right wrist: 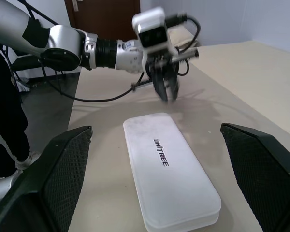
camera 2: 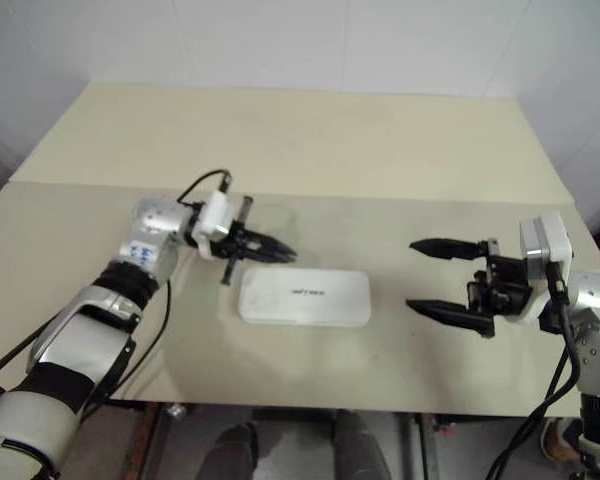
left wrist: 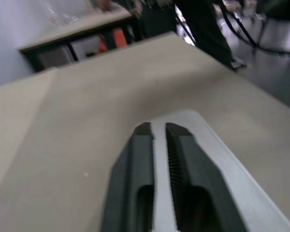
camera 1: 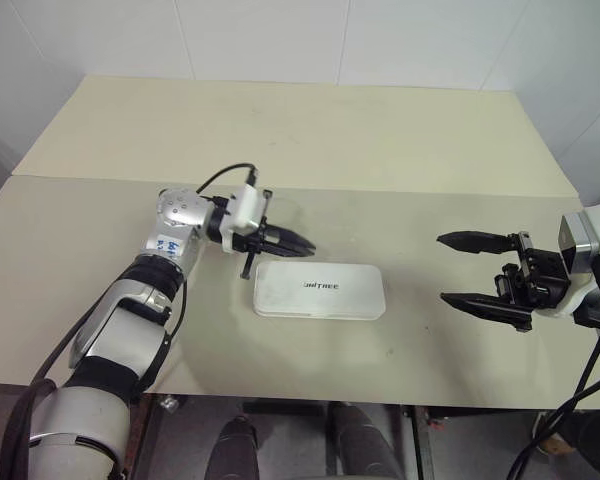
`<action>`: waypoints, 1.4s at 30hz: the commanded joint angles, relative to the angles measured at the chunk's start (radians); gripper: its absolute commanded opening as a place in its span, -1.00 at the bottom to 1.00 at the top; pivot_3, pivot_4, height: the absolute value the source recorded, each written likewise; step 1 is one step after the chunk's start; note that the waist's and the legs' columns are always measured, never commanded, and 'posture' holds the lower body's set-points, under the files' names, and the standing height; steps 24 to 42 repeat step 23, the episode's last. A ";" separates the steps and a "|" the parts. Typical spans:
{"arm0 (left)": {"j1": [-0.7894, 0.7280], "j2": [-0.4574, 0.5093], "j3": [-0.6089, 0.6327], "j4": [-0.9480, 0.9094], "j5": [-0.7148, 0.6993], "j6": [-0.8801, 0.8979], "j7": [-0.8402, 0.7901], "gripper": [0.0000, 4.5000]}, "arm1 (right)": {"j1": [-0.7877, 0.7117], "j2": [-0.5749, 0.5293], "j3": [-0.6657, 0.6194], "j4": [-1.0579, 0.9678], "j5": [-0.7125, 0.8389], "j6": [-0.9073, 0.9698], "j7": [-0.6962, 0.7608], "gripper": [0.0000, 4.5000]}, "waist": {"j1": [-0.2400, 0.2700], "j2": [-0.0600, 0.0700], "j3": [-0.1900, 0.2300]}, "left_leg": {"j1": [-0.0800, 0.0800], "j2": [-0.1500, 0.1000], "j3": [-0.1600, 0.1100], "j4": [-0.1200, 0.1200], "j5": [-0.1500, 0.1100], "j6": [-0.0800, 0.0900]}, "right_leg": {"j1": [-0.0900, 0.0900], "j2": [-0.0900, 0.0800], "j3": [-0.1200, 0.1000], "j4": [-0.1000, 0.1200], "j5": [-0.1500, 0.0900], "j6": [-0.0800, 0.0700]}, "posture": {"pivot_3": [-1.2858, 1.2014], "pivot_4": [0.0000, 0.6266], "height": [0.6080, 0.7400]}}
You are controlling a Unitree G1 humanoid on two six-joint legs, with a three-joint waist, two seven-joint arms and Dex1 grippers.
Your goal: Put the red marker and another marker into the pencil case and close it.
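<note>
The white pencil case [camera 1: 320, 290] lies shut on the beige table, its UNITREE lid facing up. My left gripper [camera 1: 305, 243] hovers just above the case's far left corner, pointing right. A narrow gap shows between its fingers [left wrist: 140, 159], and nothing is in it. My right gripper [camera 1: 442, 267] hangs to the right of the case and apart from it, open wide and empty, pointing left at it. The red marker and the other marker are hidden from view.
The table [camera 1: 280, 130] is made of two beige slabs with a seam running across behind the case. Its front edge [camera 1: 310, 395] lies close below the case. A person's dark trouser leg [right wrist: 5, 121] stands beside the table.
</note>
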 commanded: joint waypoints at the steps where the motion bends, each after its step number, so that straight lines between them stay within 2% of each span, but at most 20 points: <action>1: 0.070 0.065 0.070 -0.087 -0.009 0.064 -0.112 -0.17 | 0.005 0.001 -0.014 -0.023 0.021 0.002 0.004 1.00 | 0.001 0.000 0.000 | 0.000 0.000 0.000 0.000 0.000 0.000 | 0.000 0.000 0.000 0.001 0.000 0.001 | 0.03 -0.52 1.00; 7: 0.163 0.114 0.169 -0.220 0.005 0.154 -0.111 0.69 | -0.040 -0.014 -0.002 0.030 0.008 0.005 0.025 1.00 | 0.011 0.000 0.000 | -0.001 0.000 0.000 0.001 0.000 0.000 | 0.000 0.000 0.000 0.001 0.000 0.000 | 0.03 -0.52 1.00; 9: 0.185 0.127 0.195 -0.261 0.008 0.182 -0.108 0.98 | -0.066 -0.020 0.003 0.051 -0.002 0.004 0.030 1.00 | 0.013 0.000 0.000 | -0.001 0.000 0.000 0.002 0.000 0.000 | 0.000 0.000 0.000 0.000 -0.003 -0.004 | 0.03 -0.52 1.00; 14: 0.204 0.148 0.242 -0.293 0.037 0.230 -0.097 0.98 | -0.131 -0.025 0.011 0.112 -0.033 -0.012 0.038 1.00 | 0.006 0.000 0.000 | -0.001 0.000 0.000 0.002 0.000 0.000 | 0.000 0.000 0.000 -0.001 -0.003 -0.006 | 0.03 -0.52 1.00; 18: 0.170 0.128 0.306 -0.224 0.066 0.149 -0.052 0.98 | -0.107 -0.020 0.005 0.093 -0.032 -0.006 0.033 1.00 | 0.006 0.000 0.000 | -0.001 0.000 0.000 0.001 0.000 0.000 | 0.000 0.000 0.000 0.000 -0.003 -0.005 | 0.03 -0.52 1.00; 22: 0.163 0.147 0.310 -0.182 0.155 0.139 -0.018 0.98 | -0.095 -0.014 0.000 0.056 -0.011 0.019 0.006 1.00 | 0.006 0.000 0.000 | -0.001 0.000 0.000 0.001 0.000 0.000 | 0.000 0.000 -0.001 -0.001 -0.002 -0.004 | 0.03 -0.52 1.00; 42: 0.164 0.139 0.322 -0.184 0.157 0.137 -0.014 0.98 | -0.097 -0.014 0.000 0.053 -0.009 0.023 0.002 1.00 | 0.006 0.000 0.000 | -0.001 0.000 0.000 0.001 0.000 0.000 | 0.000 0.000 -0.001 -0.001 -0.002 -0.003 | 0.03 -0.52 1.00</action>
